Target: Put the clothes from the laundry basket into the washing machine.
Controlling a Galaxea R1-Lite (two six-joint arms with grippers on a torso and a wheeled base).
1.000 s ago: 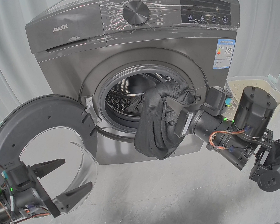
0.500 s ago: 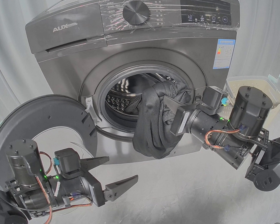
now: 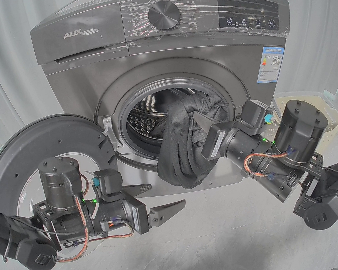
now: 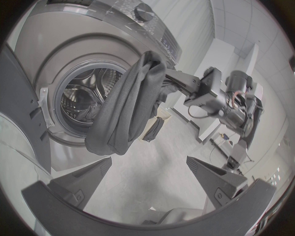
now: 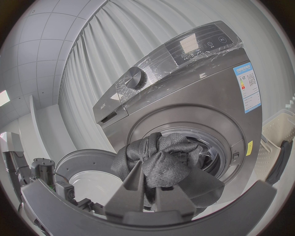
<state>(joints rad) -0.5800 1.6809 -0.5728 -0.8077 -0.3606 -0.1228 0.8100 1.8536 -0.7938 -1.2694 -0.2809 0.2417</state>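
**Right hand pinches a dark garment at the washer's open mouth**

A grey front-loading washing machine point(image 3: 88, 82) stands on a pale floor point(image 3: 216, 242). Its round door point(image 3: 43, 145) is swung fully open, out to the 9 o'clock side of the drum opening point(image 3: 149, 111).

In the head view, the right hand point(image 5: 150, 176) comes in from 4 o'clock. Its fingers are pressed together on a bunched dark garment point(image 3: 181, 148), pinching it near the top. The gathered upper part of the garment sits right at the fingertips, just in front of the opening's rim at about 3 o'clock. The rest hangs from the hand as a long doubled fold toward 7 o'clock. It passes in front of the opening's lower lip and the machine's front panel, and its lowest edge is clear of the floor. Whether the cloth touches the machine cannot be told.

The left hand point(image 3: 166, 195) is low in the head view, at about 7 o'clock and in front of the open door. Its two fingers are spread wide, hold nothing and point toward 3 o'clock. It sits below the hanging fold on its 8 o'clock side, apart from the cloth.

A small dark piece of cloth point(image 4: 87, 112) lies low inside the drum. A cream perforated laundry basket point(image 3: 330, 112) stands on the floor at the machine's 3 o'clock side, partly behind the right arm. Another dark item point(image 5: 281, 163) is draped over its rim.
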